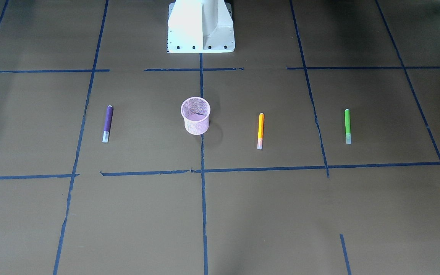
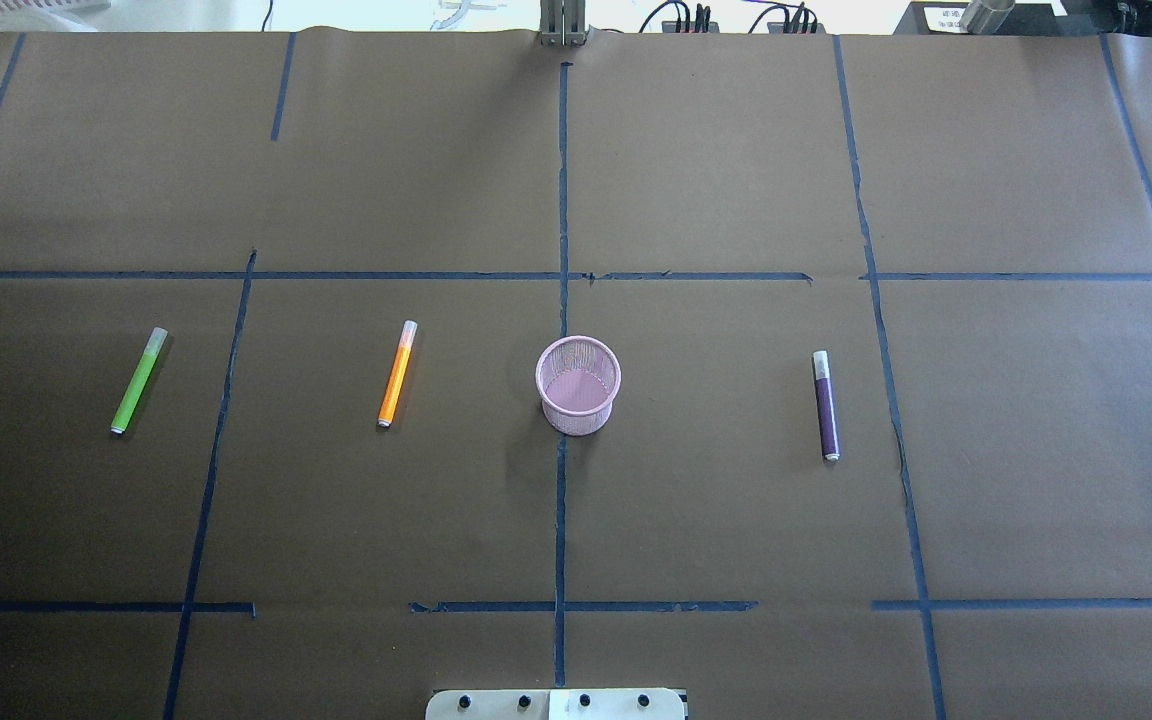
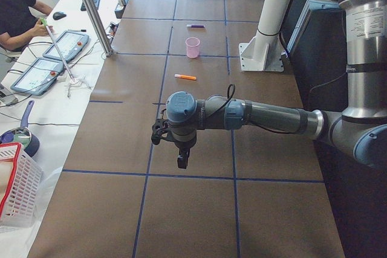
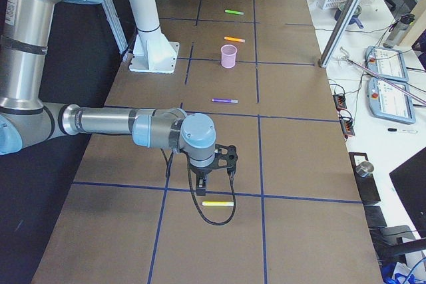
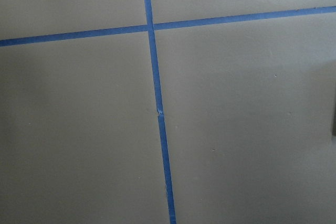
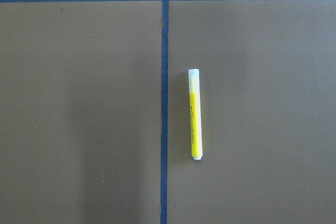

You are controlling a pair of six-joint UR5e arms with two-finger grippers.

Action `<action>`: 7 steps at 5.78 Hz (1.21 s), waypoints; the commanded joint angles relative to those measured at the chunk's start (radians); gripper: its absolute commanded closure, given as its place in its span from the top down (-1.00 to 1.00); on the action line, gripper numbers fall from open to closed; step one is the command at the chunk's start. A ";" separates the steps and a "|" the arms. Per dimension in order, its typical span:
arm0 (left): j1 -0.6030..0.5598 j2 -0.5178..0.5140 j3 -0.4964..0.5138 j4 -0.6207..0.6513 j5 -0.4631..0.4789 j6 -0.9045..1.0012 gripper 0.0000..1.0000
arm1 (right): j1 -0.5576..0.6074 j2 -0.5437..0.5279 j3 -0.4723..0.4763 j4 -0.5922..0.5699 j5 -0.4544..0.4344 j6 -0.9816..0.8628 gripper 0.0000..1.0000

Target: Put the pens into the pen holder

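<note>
One pen holder (image 2: pixel 578 385) stands upright. Four pens lie flat: orange pen (image 2: pixel 396 374) and green pen (image 2: pixel 139 381) at its 9 o'clock, purple pen (image 2: pixel 825 405) at 3 o'clock, and yellow pen (image 6: pixel 195 114) beyond, below the right gripper (image 4: pixel 214 176). I cannot tell how far it or the left gripper (image 3: pixel 181 161) is open.

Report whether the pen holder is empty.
Empty: inside the pen holder only its bare bottom shows; the purple pen, orange pen and green pen lie outside.

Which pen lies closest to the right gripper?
The yellow pen, directly under the right gripper; purple, orange and green lie far off near the holder.
</note>
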 commanded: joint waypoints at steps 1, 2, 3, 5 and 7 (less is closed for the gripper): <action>0.002 0.028 -0.015 -0.005 -0.001 0.003 1.00 | 0.001 -0.001 0.002 0.002 0.006 0.000 1.00; 0.002 0.031 -0.016 -0.008 -0.005 0.005 1.00 | -0.001 -0.002 0.000 0.002 0.006 -0.001 1.00; 0.001 0.041 -0.028 -0.012 -0.001 0.003 1.00 | -0.001 -0.002 0.000 0.004 0.006 -0.001 1.00; 0.001 0.042 -0.028 -0.012 -0.010 0.002 1.00 | -0.001 -0.005 0.000 0.004 0.030 -0.003 1.00; 0.002 0.056 -0.030 -0.015 -0.013 0.003 1.00 | -0.001 -0.005 -0.003 0.007 0.038 0.000 1.00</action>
